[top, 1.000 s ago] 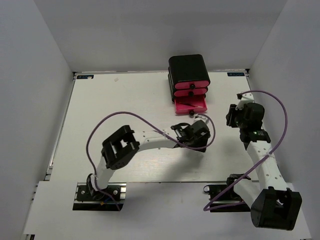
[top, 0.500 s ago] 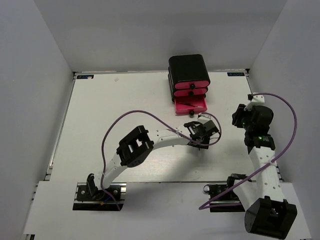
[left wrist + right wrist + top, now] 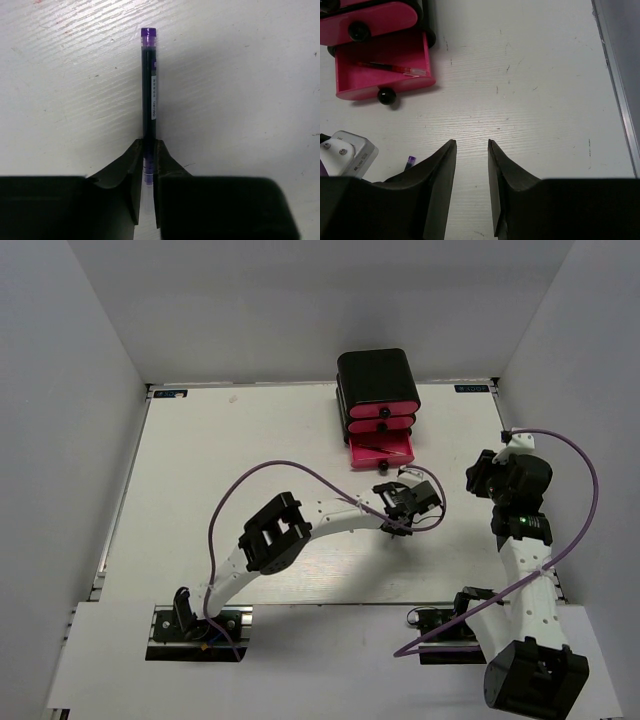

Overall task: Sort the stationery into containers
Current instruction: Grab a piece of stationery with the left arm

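A thin dark pen (image 3: 149, 90) with a purple end cap lies on the white table, pointing away from the left wrist camera. My left gripper (image 3: 148, 144) is shut on its near end, both fingertips pressed against the barrel. In the top view this gripper (image 3: 402, 520) hangs just in front of the containers (image 3: 377, 390), a black cabinet with pink drawers. The bottom drawer (image 3: 380, 80) is pulled out, and a red pen (image 3: 390, 67) lies inside. My right gripper (image 3: 471, 142) stands open over bare table right of the drawer, holding nothing. The dark pen's purple tip (image 3: 410, 161) peeks out beside its left finger.
The two upper drawers (image 3: 381, 415) are pushed in. The open drawer's black knob (image 3: 386, 96) juts toward the arms. The left wrist's white camera housing (image 3: 347, 150) sits close to my right gripper's left side. A metal table edge (image 3: 615, 75) runs along the right.
My left gripper reached a little farther right and closed on the dark pen. The right arm drew slightly to the right and kept its jaws apart.
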Robot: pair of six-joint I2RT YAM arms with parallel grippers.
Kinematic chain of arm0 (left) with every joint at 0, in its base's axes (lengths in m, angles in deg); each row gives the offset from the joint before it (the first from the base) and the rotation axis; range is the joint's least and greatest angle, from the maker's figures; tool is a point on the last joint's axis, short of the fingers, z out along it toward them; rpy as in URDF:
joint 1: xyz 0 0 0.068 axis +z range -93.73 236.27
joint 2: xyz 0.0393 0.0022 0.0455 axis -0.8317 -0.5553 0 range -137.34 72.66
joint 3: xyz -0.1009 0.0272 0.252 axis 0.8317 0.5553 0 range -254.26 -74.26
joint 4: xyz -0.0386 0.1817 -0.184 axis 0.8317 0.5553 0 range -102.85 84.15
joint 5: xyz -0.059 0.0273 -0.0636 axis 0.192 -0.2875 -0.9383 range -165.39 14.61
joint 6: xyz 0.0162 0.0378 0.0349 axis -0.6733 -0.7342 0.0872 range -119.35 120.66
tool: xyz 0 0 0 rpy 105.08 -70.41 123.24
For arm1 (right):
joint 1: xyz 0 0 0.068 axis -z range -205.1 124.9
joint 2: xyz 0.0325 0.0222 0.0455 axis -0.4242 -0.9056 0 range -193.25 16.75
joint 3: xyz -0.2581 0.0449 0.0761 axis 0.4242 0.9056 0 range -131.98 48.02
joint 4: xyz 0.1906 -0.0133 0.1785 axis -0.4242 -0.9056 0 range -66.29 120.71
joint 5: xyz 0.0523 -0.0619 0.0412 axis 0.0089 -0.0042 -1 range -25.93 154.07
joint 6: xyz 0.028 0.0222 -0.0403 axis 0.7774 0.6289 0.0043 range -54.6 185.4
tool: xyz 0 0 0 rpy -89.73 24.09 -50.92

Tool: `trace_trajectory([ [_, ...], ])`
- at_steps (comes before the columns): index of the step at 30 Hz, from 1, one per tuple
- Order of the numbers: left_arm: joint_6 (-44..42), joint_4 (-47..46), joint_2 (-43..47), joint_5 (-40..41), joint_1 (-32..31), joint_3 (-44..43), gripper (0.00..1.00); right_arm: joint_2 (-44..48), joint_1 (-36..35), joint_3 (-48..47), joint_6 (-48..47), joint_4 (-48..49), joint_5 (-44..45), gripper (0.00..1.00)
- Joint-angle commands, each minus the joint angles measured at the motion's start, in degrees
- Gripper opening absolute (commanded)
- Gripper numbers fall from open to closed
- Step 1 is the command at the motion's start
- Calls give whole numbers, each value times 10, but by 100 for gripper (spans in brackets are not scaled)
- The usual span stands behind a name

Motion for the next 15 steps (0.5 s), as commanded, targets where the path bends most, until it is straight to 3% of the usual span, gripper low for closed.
trace_trajectory([
  [1, -17, 47, -7, 16, -1, 50, 19, 11, 5, 1, 6, 23, -12, 38],
  [6, -55, -30, 78, 15, 19, 189, 15, 13, 6, 3, 8, 24, -18, 38],
  [8, -117, -71, 114, 6, 25, 229, 8, 14, 7, 5, 6, 25, -24, 39],
  [15, -316, -168, 235, -6, 54, 303, 1, 21, 10, 10, 5, 27, -39, 40],
])
